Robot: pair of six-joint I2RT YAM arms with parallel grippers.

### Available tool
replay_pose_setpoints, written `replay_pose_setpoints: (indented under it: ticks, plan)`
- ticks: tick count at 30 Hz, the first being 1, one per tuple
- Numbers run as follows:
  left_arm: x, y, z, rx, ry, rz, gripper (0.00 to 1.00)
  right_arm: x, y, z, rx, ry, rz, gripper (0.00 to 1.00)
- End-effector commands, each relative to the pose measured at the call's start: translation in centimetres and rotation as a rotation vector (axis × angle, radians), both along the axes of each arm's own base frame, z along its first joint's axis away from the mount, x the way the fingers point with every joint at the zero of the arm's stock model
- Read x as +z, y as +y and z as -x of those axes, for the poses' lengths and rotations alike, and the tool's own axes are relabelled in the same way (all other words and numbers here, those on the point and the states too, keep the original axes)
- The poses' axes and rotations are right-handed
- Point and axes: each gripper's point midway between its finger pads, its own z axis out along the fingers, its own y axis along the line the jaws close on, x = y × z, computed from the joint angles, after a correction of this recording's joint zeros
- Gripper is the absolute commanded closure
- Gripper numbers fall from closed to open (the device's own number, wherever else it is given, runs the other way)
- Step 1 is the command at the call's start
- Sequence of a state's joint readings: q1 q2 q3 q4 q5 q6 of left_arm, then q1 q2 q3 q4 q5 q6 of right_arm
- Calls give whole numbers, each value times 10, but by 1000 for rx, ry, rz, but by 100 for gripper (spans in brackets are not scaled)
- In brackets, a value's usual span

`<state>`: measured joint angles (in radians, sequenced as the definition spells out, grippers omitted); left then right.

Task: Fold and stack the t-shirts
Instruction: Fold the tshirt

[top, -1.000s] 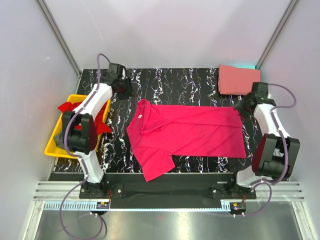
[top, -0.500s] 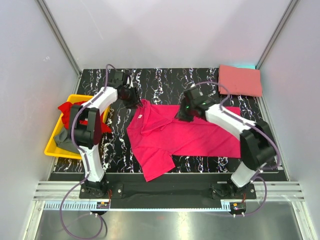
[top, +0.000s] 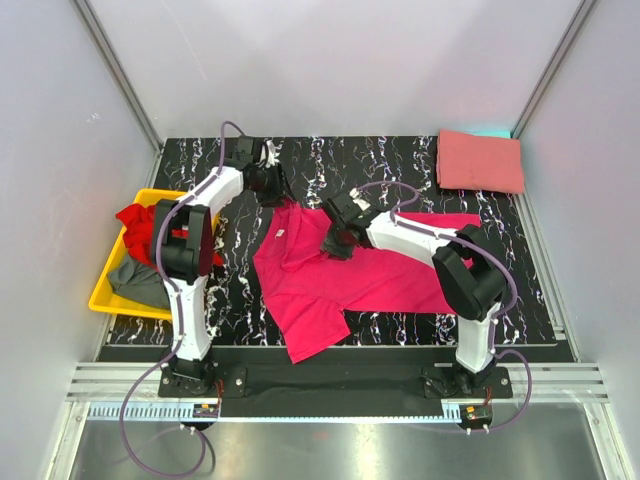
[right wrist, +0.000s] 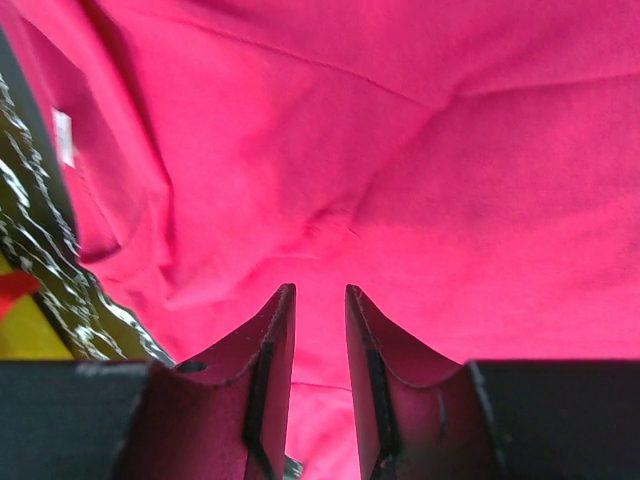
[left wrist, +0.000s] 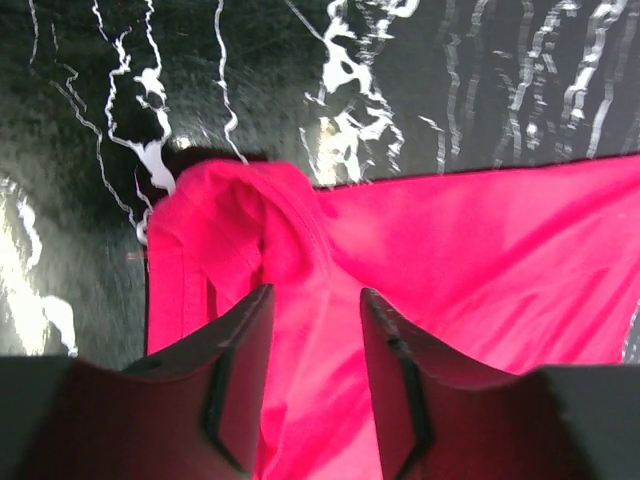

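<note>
My left gripper [left wrist: 312, 385], jaws spread, hovers over the bunched sleeve of the magenta soft cloth t-shirt [top: 380, 262], lying mid-frame, long axis left-right. My right gripper [right wrist: 318, 375], jaws narrowly parted, nothing pinched, sits over the chest. Sleeve lies just ahead of my left jaws: left arm nearer, I judge.

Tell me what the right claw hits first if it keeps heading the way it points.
Most likely the magenta t-shirt: cloth fills the right wrist view ahead of the right claw, jaws slightly apart with nothing between. Depth is unclear.
</note>
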<state>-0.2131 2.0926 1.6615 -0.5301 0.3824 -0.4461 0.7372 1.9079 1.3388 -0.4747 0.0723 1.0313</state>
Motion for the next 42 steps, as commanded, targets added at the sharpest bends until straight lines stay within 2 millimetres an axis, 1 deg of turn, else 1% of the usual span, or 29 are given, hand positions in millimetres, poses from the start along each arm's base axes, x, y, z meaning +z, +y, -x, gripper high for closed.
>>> replay_pose_setpoints:
  ticks: [1, 2, 5, 6, 7, 10, 15, 17, 19, 20, 21, 22, 23, 24, 25, 26, 27, 28, 29, 31, 32, 34, 35, 36, 37, 38, 39, 40, 42]
  plan:
    - [16, -8, -15, -1, -44, 35, 53, 11, 10, -13, -61, -39, 5, 67]
    - [16, -6, -17, 19, -42, 35, 50, 9, 10, -13, -63, -35, 14, 67]
    - [13, -3, -20, 44, -35, 18, 48, 2, 11, -13, -71, -18, 29, 67]
    - [11, -2, -24, 53, -36, 7, 48, 2, 11, -13, -74, -14, 32, 67]
    - [7, 0, -23, 57, -17, -5, 48, 2, 12, -13, -76, -15, 32, 67]
    - [5, 0, -28, 56, -5, -14, 48, 1, 13, -11, -74, -16, 45, 67]
    - [1, -2, -33, 66, 1, -4, 47, -4, 9, -9, -77, -16, 67, 68]
    - [-4, -3, -32, 70, 25, -6, 48, -3, 12, -11, -48, -32, 63, 67]
    - [-9, 0, -27, 75, 45, -23, 51, 6, 18, -17, 10, -77, 55, 66]
    - [-11, 3, -22, 81, 55, -35, 51, 18, 28, -26, 102, -148, 45, 65]
    - [-12, 7, -22, 99, 48, -57, 52, 25, 34, -29, 154, -176, 31, 63]
    - [-10, 9, -24, 111, 27, -56, 53, 31, 37, -34, 187, -208, 26, 62]
    - [-7, 13, -18, 124, 19, -62, 53, 42, 43, -44, 230, -269, 12, 59]
    - [-5, 17, -18, 141, 8, -70, 53, 47, 48, -47, 257, -288, -18, 58]
    - [1, 21, -20, 157, -6, -65, 53, 52, 50, -53, 267, -310, -38, 55]
    - [9, 25, -19, 165, -23, -59, 53, 59, 49, -65, 263, -345, -59, 54]
    - [16, 24, -21, 161, -39, -42, 52, 61, 49, -69, 271, -352, -78, 54]
    - [20, 26, -22, 153, -55, -35, 52, 60, 48, -74, 267, -354, -83, 53]
    - [26, 23, -24, 133, -75, -23, 51, 63, 44, -81, 263, -360, -84, 53]
    - [31, 15, -24, 76, -82, 1, 51, 59, 37, -88, 258, -357, -70, 53]
    - [27, 13, -26, 68, -74, 5, 51, 57, 27, -97, 235, -356, -54, 54]
    - [24, 6, -26, 43, -68, 30, 51, 55, 18, -105, 225, -354, -49, 55]
    - [17, 4, -23, 34, -55, 36, 51, 53, 13, -109, 221, -355, -39, 57]
    - [16, 1, -24, 30, -61, 36, 51, 51, 4, -116, 205, -354, -30, 58]
    - [11, 0, -23, 27, -54, 32, 52, 44, -1, -118, 209, -339, -12, 60]
    - [7, -2, -24, 21, -48, 33, 52, 44, -4, -122, 203, -338, -7, 63]
    - [6, -7, -24, 9, -48, 39, 53, 40, -11, -126, 193, -328, 3, 65]
    - [5, -10, -24, -1, -47, 45, 54, 32, -14, -127, 190, -309, 14, 66]
    - [6, -17, -27, -18, -54, 57, 56, 25, -24, -129, 173, -278, 46, 69]
